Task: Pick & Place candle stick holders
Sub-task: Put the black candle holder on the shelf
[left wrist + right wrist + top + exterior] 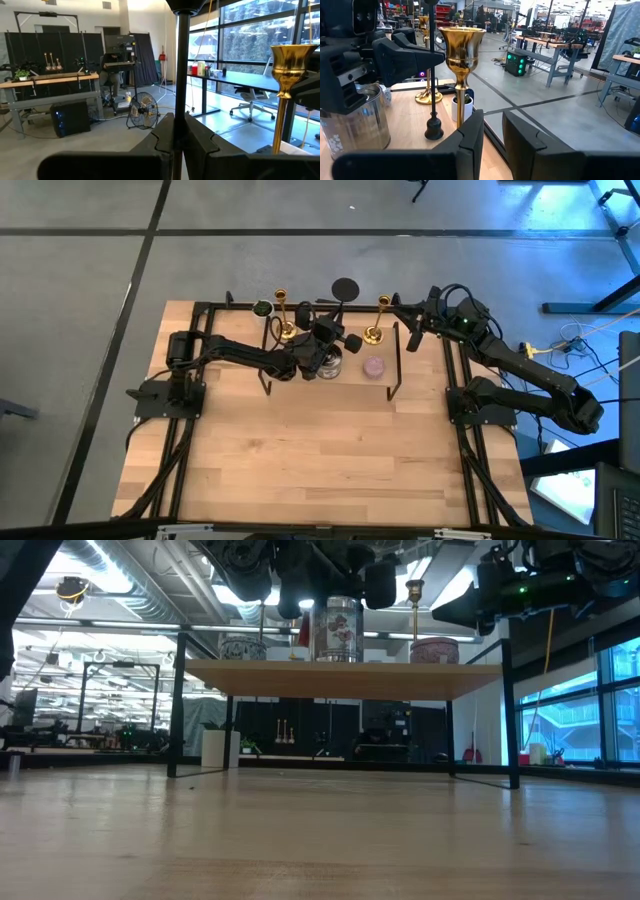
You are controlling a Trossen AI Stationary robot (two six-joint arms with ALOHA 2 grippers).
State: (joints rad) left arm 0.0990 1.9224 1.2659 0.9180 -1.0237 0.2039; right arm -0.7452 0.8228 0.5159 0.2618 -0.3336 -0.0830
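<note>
Left gripper: fingers closed on the thin black stand, whose stem comes up right between the tips. Right gripper: fingers slightly apart, gap empty. First candle stick holder stands upright just ahead of one right finger, outside the gap; second candle stick holder is farther out, beyond the black stand.
</note>
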